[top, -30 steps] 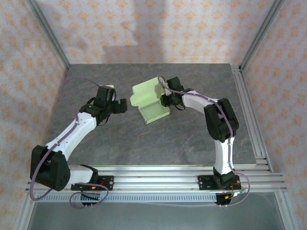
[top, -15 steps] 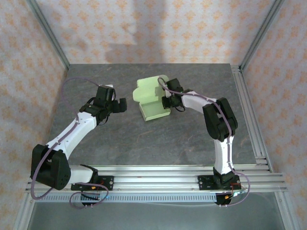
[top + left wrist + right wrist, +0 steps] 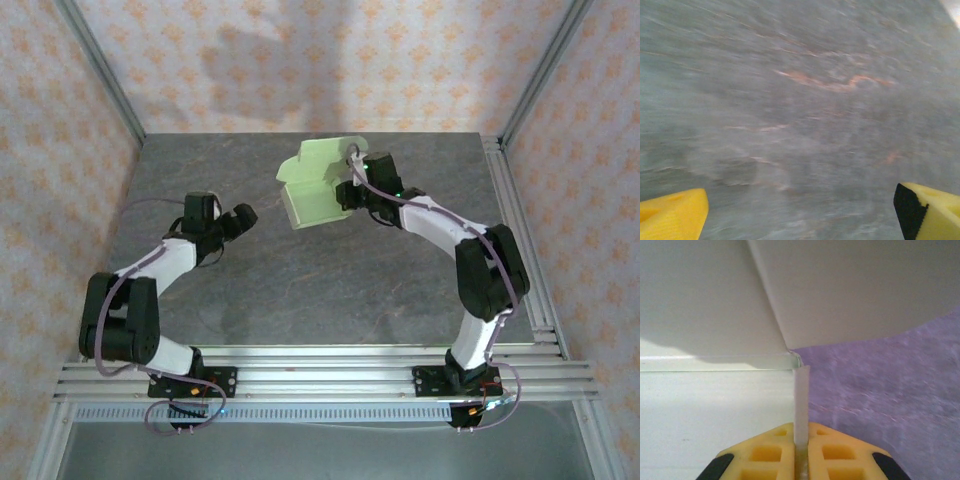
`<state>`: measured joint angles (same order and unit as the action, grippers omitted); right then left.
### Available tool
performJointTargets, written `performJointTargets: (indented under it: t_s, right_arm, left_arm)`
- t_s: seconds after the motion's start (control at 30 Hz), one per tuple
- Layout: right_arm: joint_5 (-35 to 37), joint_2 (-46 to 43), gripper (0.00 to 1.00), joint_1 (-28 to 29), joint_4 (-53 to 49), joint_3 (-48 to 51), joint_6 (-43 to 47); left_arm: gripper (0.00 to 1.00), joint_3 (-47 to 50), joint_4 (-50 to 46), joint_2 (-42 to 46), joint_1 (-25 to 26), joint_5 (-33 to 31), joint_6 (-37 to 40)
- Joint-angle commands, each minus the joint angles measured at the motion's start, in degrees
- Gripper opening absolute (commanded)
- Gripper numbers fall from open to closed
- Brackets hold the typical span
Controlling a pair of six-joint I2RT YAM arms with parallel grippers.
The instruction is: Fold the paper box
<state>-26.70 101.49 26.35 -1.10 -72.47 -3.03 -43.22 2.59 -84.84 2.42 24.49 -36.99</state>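
One pale light-green thin-card paper box (image 3: 318,192), half formed with its rounded flap standing, is held tilted above the far middle of the dark grey stone-look bench (image 3: 300,290). My right fingers (image 3: 771,450) are pinched tight on the edge of one side wall, I judge to steady the card while a panel is creased. My left fingers (image 3: 671,212) are spread wide with nothing between them, low over bare bench and apart from the box, likely waiting to press a flap.

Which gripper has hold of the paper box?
The right gripper, shut on the paper box at its edge; the left gripper is open, apart from it.
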Motion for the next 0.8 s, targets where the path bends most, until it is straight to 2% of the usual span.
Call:
performJointTargets:
  t_s: [0.0, 0.2, 0.43, 0.53, 0.77]
  right_arm:
    - [-6.76, -3.67, 0.12, 0.36, 10.08, 2.03, -2.25]
    - [-12.01, -5.08, 0.12, 0.99, 17.54, 4.16, -3.83]
    - [-16.52, -4.95, 0.12, 1.99, 25.71, 6.50, -7.94]
    - [-13.72, -5.25, 0.12, 3.34, 23.63, 6.75, -3.93]
    - [-1.44, -4.40, 0.11, 9.20, 13.41, 5.32, 12.26]
  left_arm:
    - [0.93, -1.06, 12.33, -2.14, 3.16, 11.05, -4.63]
    - [0.84, -7.25, 13.00, -5.39, 10.35, 14.97, -2.65]
    - [0.72, -11.11, 17.06, -8.03, 13.57, 18.97, -4.46]
    - [0.66, -12.21, 17.36, -8.50, 14.24, 19.50, -5.01]
    - [0.65, -13.54, 17.40, -8.59, 14.46, 19.33, -5.35]
